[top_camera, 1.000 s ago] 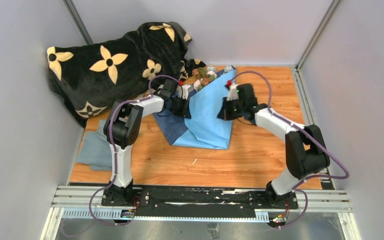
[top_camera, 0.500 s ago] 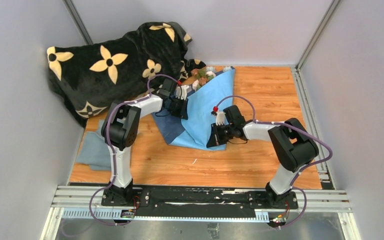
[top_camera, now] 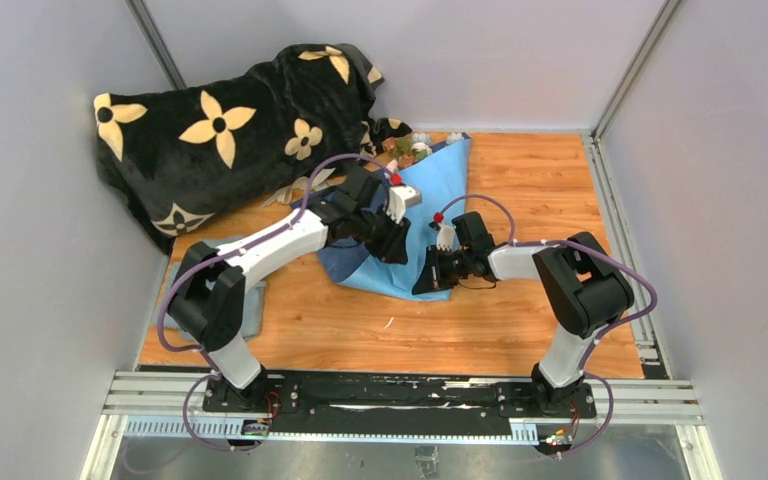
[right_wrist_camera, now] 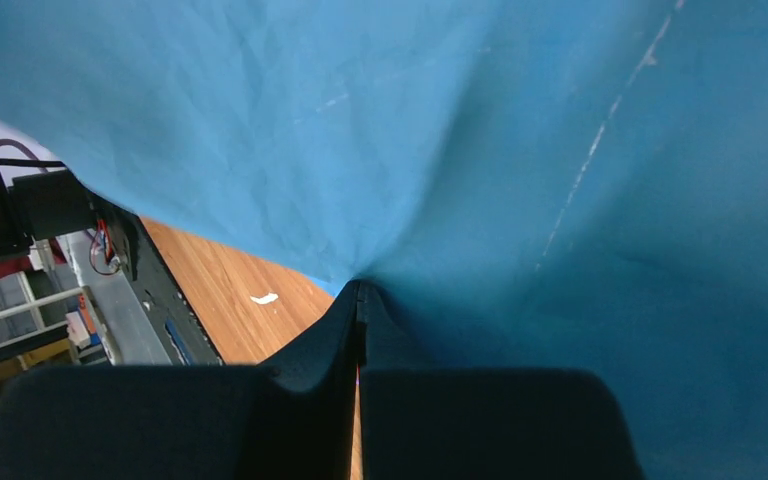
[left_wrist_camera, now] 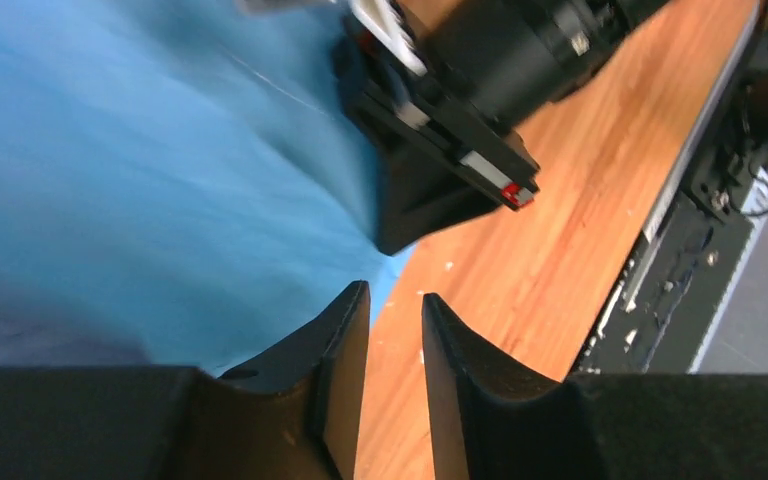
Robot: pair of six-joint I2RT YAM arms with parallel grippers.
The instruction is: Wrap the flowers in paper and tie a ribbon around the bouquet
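Note:
The light-blue paper [top_camera: 425,200] lies folded on the wooden table, a darker-blue flap [top_camera: 345,262] showing at its left. The flowers [top_camera: 406,148] poke out at the paper's far corner. My right gripper [top_camera: 424,283] is low at the paper's near edge and shut on it; the paper [right_wrist_camera: 520,150] puckers at the fingertips of that gripper [right_wrist_camera: 358,288]. My left gripper [top_camera: 398,250] hovers over the paper just left of the right one. In its own view the left gripper [left_wrist_camera: 395,292] is open with only bare wood between the jaws, the paper [left_wrist_camera: 140,150] to its left. A beige strip, perhaps the ribbon [top_camera: 290,192], lies by the blanket.
A black blanket with cream flower prints [top_camera: 210,130] is heaped at the far left. A grey-blue cloth [top_camera: 192,290] lies flat at the left under the left arm. Grey walls close in three sides. A small white scrap [top_camera: 388,322] sits on the wood.
My left gripper let go at the paper's left edge, opened, and swung right and nearer. My right gripper came down and nearer with the paper's edge, then held still.

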